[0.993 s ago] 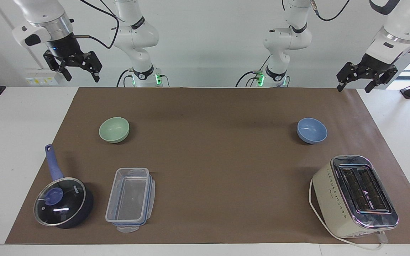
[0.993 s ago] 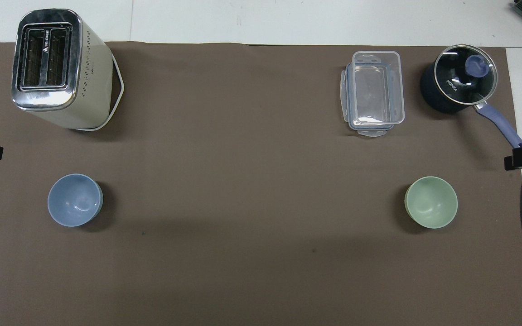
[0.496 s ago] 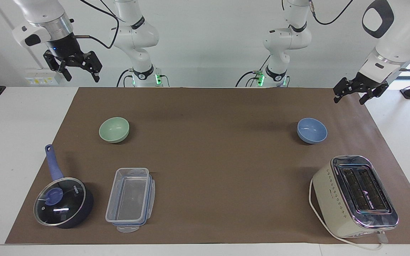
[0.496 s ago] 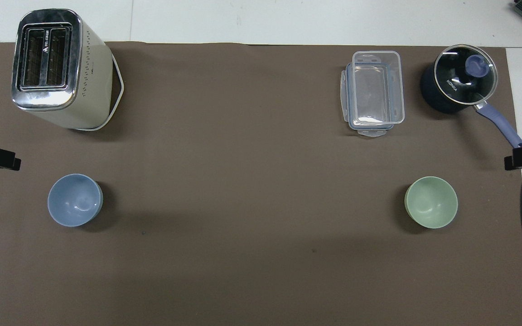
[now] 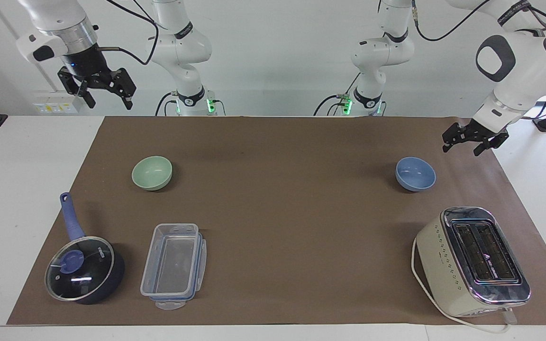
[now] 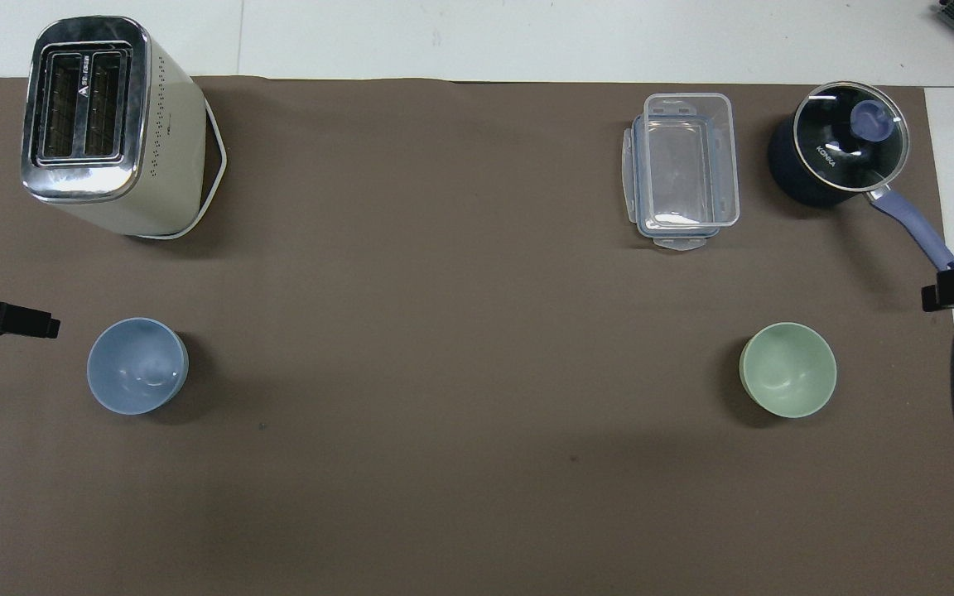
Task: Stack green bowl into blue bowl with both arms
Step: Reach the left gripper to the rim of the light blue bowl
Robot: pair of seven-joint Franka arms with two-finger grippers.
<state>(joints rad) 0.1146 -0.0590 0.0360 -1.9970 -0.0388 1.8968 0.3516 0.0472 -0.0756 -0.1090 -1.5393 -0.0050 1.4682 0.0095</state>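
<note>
- The left arm's black two-finger hand (image 5: 475, 143) is being brought down and in toward the small round periwinkle-blue matte bowl (image 5: 415, 174); over the last second it has been lowered from well above the edge of the brown mat (image 5: 282, 218) to a lower height still well clear of the mat, at the left arm's end of the desk (image 5: 538, 189).
- In the overhead view only the tip of this left hand (image 6: 3, 319) is being shown, and it has been carried inward step by step until it is now just beside the blue bowl (image 6: 137, 365), though the two are apart.
- The left hand is being kept spread wide and released; nothing is being grasped by it.
- The right arm's black hand (image 5: 108, 96) is being held high over the right arm's end of the desk, unmoved over the same second, with its fingers parted and nothing between them; this arm is judged to be waiting.
- The small round mint-green matte bowl (image 5: 152, 172) is being left untouched on the mat toward the right arm's end, nearer to the robots than the clear plastic lidded container (image 5: 174, 266) and the dark blue saucepan with a glass lid (image 5: 83, 269).
- The blue bowl is likewise being left in place, upright, nearer to the robots than the cream two-slot toaster (image 5: 472, 261).
- The bowls are being kept well apart, so the stacking is judged not yet begun; the approach to the blue bowl is being read as the opening step, with the green bowl to be fetched afterwards.
</note>
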